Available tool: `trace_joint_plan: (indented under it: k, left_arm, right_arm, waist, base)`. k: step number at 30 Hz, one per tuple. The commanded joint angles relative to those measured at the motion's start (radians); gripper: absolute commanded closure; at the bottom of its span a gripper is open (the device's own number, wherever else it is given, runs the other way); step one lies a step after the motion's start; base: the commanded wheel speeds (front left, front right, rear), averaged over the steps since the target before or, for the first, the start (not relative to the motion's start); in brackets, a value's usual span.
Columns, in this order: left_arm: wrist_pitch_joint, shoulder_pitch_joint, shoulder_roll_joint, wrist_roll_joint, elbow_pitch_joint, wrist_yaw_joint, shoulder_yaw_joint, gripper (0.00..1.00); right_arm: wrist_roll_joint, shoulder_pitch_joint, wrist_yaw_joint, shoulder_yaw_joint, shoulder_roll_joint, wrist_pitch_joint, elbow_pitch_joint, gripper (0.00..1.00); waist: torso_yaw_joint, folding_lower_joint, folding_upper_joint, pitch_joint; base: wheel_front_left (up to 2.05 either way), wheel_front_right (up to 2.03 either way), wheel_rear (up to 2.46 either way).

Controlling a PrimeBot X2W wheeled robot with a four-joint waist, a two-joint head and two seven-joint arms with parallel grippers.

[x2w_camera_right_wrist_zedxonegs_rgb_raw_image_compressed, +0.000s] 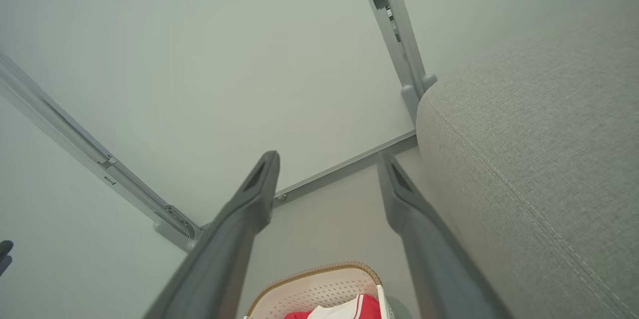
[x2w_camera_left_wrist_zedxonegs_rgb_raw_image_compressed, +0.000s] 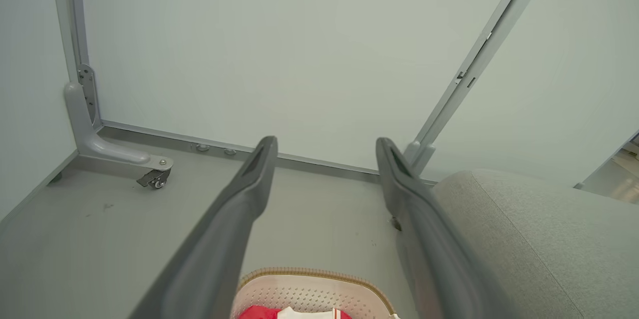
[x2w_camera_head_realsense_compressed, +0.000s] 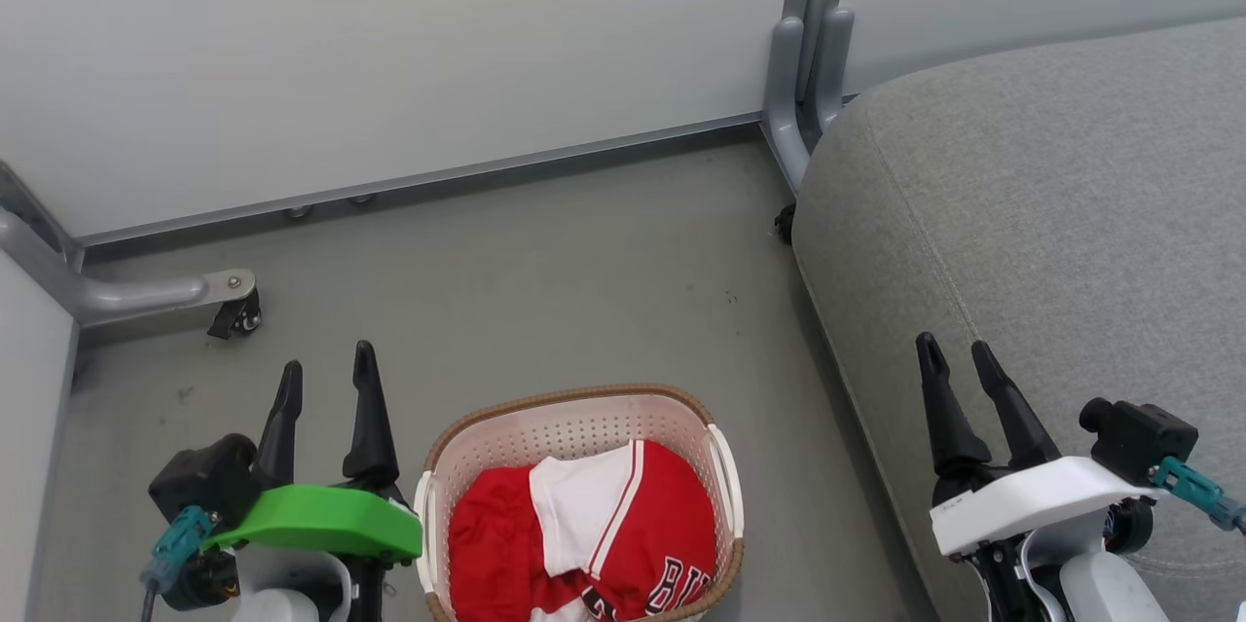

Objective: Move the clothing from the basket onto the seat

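- Red-and-white basketball kit [x2w_camera_head_realsense_compressed: 604,525] lies in the cream perforated plastic basket [x2w_camera_head_realsense_compressed: 569,397], left of the large grey fabric seat [x2w_camera_head_realsense_compressed: 1051,213]
- Left gripper [x2w_camera_head_realsense_compressed: 327,357] beside the basket, right gripper [x2w_camera_head_realsense_compressed: 954,344] over the seat, both spread wide, empty

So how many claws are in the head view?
2. The left claw, open, is over the floor left of the basket; the right claw, open, is at the seat's edge.
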Motion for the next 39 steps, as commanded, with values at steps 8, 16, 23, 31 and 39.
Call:
trace_joint_plan:
  k: [8, 16, 23, 31, 39]
  left_arm:
    - [-0.026, -0.027, 0.008, 0.107, 0.004, 0.019, -0.019, 0.0]
    - [-0.043, -0.028, 0.009, 0.181, 0.003, 0.03, -0.034, 0.0]
    - [-0.058, -0.029, 0.009, 0.235, 0.004, 0.04, -0.043, 0.0]
    - [-0.074, -0.035, 0.01, 0.284, -0.009, 0.037, -0.056, 0.0]
    - [-0.087, -0.029, 0.01, 0.295, -0.008, 0.027, -0.059, 0.0]
  right_arm:
    - [-0.092, -0.015, 0.001, 0.013, -0.007, -0.026, -0.006, 0.0]
    - [-0.162, -0.017, 0.001, 0.021, -0.008, -0.043, -0.001, 0.0]
    - [-0.224, -0.02, 0.0, 0.023, -0.009, -0.059, 0.007, 0.0]
    - [-0.285, -0.023, 0.001, 0.027, -0.009, -0.075, 0.0, 0.0]
    - [-0.344, -0.026, 0.001, 0.027, -0.01, -0.088, -0.006, 0.0]
  waist:
    - [0.002, 0.0, 0.0, 0.001]
    - [0.005, 0.0, 0.0, 0.004]
    - [0.009, -0.0001, 0.0, 0.007]
    - [0.014, -0.0001, 0.0, 0.017]
    - [0.018, -0.0001, 0.0, 0.019]
  base:
    - [0.0, 0.0, 0.0]
    - [0.0, 0.0, 0.0]
    - [0.0, 0.0, 0.0]
    - [0.0, 0.0, 0.0]
    - [0.0, 0.0, 0.0]
